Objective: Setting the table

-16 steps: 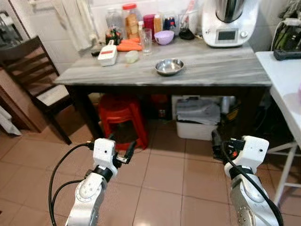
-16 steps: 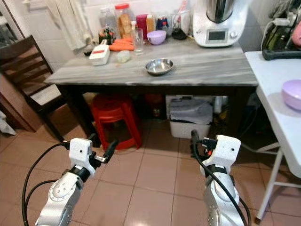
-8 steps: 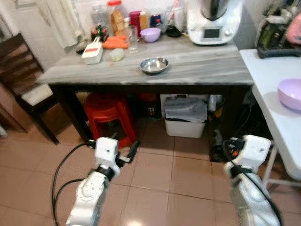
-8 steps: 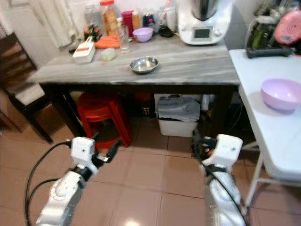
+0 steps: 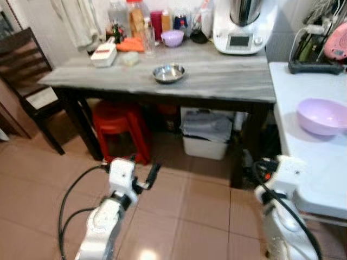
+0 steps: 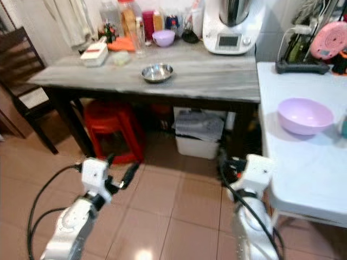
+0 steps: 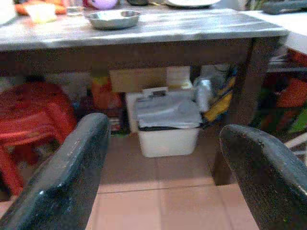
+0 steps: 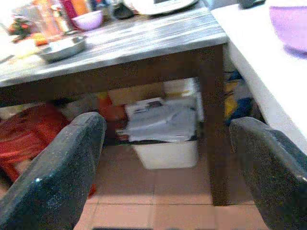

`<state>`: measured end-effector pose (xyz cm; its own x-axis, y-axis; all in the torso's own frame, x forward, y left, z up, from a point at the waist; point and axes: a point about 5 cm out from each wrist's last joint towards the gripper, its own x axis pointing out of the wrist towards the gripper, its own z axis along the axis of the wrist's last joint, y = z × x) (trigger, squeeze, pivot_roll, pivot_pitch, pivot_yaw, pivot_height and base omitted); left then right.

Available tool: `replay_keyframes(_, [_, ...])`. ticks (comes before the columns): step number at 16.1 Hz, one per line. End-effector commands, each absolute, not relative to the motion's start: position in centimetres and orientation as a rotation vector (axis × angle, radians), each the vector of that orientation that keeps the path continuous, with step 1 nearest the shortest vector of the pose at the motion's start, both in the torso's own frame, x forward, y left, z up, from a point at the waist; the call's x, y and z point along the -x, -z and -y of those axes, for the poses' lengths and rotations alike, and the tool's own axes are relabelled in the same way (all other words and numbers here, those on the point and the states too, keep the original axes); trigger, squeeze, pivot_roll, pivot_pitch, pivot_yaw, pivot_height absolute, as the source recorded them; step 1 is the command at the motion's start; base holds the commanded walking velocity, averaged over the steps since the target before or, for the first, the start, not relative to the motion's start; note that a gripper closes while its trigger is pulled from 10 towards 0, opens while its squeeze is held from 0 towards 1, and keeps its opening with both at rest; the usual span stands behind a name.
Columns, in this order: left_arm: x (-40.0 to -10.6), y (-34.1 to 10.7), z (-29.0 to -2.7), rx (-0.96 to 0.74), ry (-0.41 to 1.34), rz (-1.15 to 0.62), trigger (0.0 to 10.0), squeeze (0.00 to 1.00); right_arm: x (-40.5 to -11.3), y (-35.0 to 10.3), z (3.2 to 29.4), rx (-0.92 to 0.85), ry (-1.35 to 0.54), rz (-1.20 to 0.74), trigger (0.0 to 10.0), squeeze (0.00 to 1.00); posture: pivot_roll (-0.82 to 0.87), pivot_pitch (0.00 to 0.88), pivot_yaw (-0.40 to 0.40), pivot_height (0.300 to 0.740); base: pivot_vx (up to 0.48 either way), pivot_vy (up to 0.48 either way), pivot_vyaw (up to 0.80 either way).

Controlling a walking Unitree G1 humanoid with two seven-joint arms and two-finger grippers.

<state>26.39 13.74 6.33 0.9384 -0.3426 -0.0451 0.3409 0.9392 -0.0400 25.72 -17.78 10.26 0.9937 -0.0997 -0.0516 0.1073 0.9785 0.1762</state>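
— Both arms are low, over the floor tiles. The left gripper (image 7: 163,158) has its fingers spread wide, holding nothing; the right gripper (image 8: 168,158) is the same, wide and empty.

— And what is there to lay out?

— A steel bowl (image 5: 168,72) sits mid-worktop (image 5: 227,81), toward the front edge. A small purple bowl (image 5: 172,38) stands at the back edge among jars. A larger purple bowl (image 6: 305,115) rests on the white table (image 6: 303,168), near its left edge.

— How should it go about this?

— I'd say close in squarely first. The right gripper is just beside the white table's corner, so lift it clear before reaching.
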Motion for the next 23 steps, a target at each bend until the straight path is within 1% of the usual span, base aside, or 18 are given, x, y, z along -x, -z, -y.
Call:
replay_keyframes(1, [-26.6,-6.7,-13.8,0.029,0.356,-0.042,10.0,0.00,-25.8,-10.5,17.7,-0.177,0.098,-0.037,10.0,0.00,-0.05,0.000,0.116,0.740,0.000,-0.409,0.00])
replay_keyframes(10, [-26.6,-6.6,-13.5,0.026,0.357,-0.041,10.0,0.00,-26.0,-10.5,17.7,-0.177,0.094,-0.036,10.0,0.00,-0.05,0.000,0.114,0.740,0.000,-0.393,0.00])
replay_keyframes(15, [-26.7,-6.6,-13.5,0.022,0.356,-0.040,10.0,0.00,-26.0,-10.6,17.7,-0.176,0.095,-0.036,10.0,0.00,-0.05,0.000,0.115,0.740,0.000,0.000,0.00])
replay_keyframes(17, [-26.7,-6.8,-13.4,0.062,0.365,-0.032,10.0,0.00,-26.0,-10.6,17.6,-0.176,0.093,-0.035,10.0,0.00,-0.05,0.000,0.115,0.740,0.000,0.000,0.00])
replay_keyframes(18, [-26.6,-7.0,-13.3,0.081,0.407,-0.030,10.0,0.00,-26.1,-10.8,17.6,-0.150,0.087,-0.019,10.0,0.00,-0.05,0.000,0.115,0.740,0.000,0.000,0.00])
replay_keyframes(20, [-26.6,-7.3,-13.5,0.110,0.428,-0.012,10.0,0.00,-26.1,-12.4,17.4,-0.063,0.062,0.077,10.0,0.00,-0.06,0.000,0.112,0.740,0.000,0.000,0.00])
replay_keyframes(23, [-26.6,-7.6,-13.5,0.147,0.449,0.001,10.0,0.00,-26.1,-12.9,17.5,-0.035,0.069,0.104,10.0,0.00,-0.06,0.000,0.109,0.740,0.080,0.000,0.00])
